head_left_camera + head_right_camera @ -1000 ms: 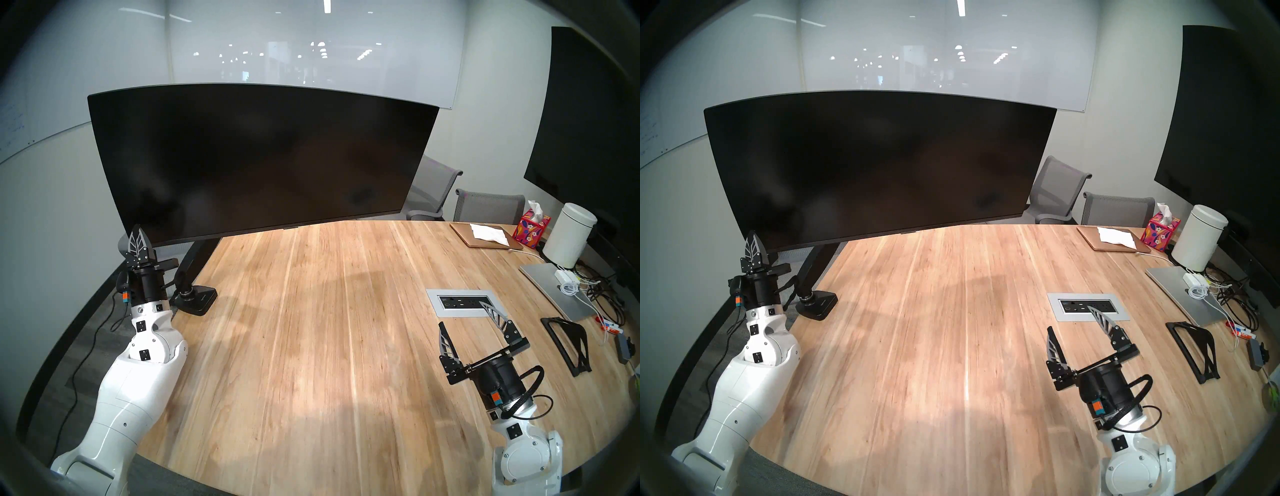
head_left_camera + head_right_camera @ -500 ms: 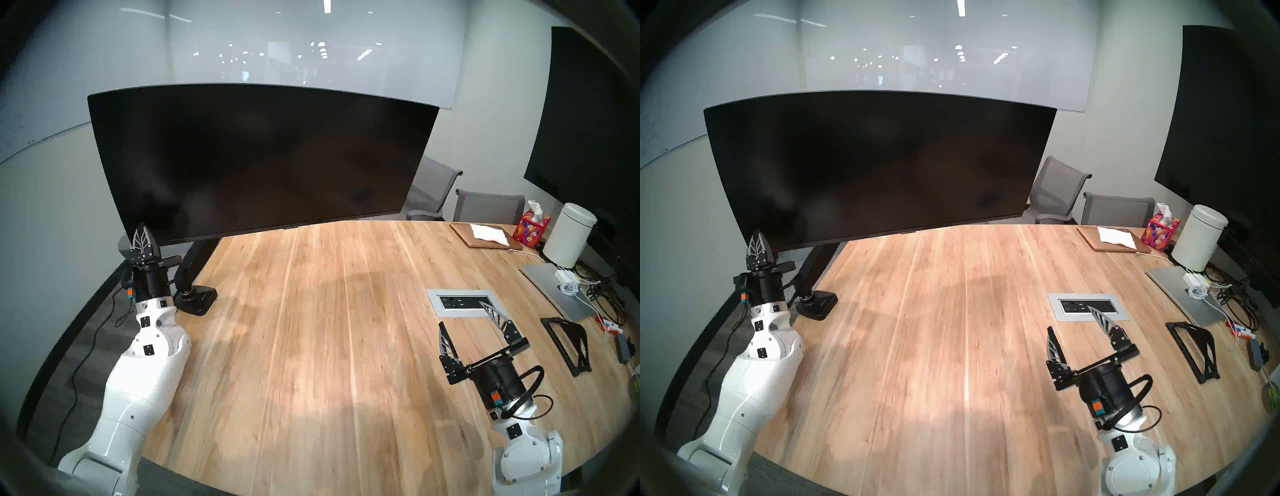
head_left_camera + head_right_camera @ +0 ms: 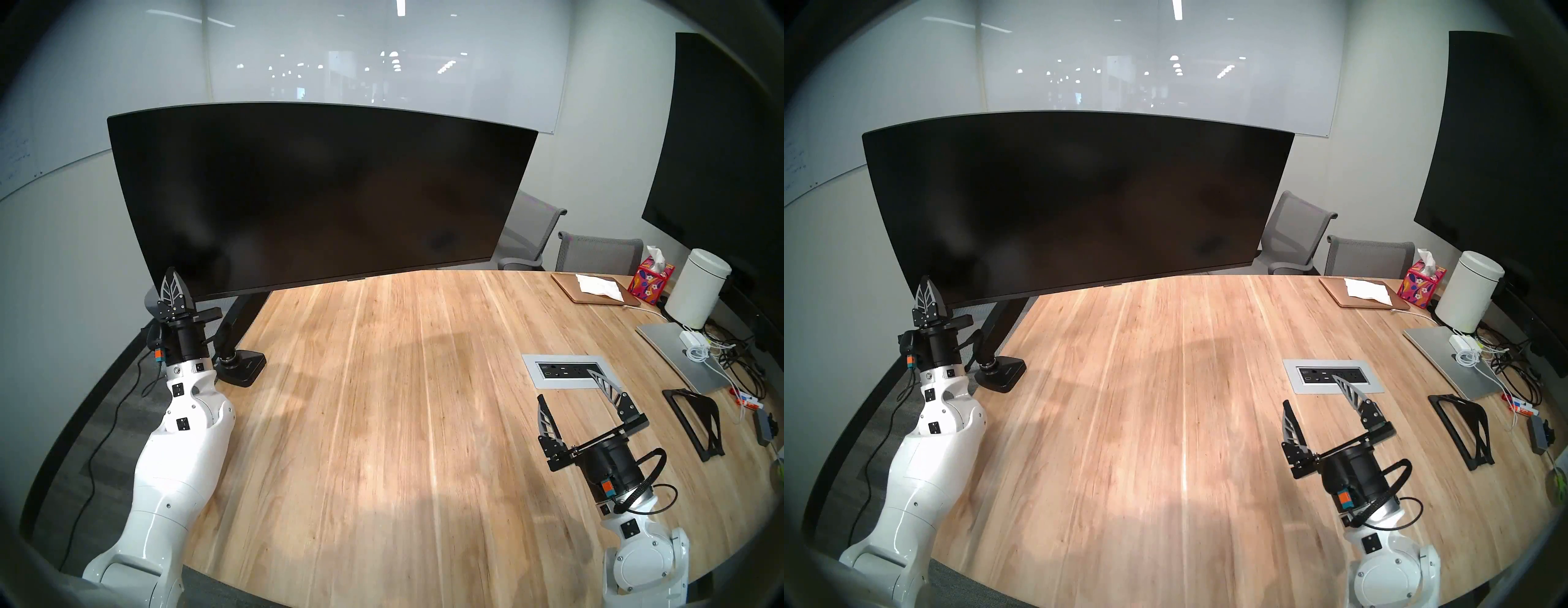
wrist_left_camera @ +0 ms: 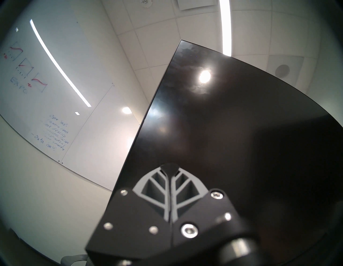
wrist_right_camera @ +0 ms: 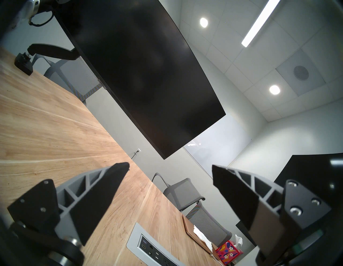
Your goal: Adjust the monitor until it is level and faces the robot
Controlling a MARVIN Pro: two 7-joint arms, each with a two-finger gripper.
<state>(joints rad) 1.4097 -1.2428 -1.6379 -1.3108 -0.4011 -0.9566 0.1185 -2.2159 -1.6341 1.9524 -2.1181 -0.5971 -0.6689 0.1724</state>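
The right claw (image 5: 170, 168) stands wide open, its two ribbed fingers (image 5: 104, 187) well apart at the bottom corners, nothing between them. Above the claw the black monitor (image 5: 148, 74) hangs tilted across the view, its arm (image 5: 53, 53) and clamp base (image 5: 23, 64) far up to the claw's left on the wooden surface (image 5: 55, 130). Below the claw's gap sits a grey socket panel (image 5: 154, 249); beyond it are grey chairs (image 5: 185, 193) and a bright floral tissue box (image 5: 229, 253).
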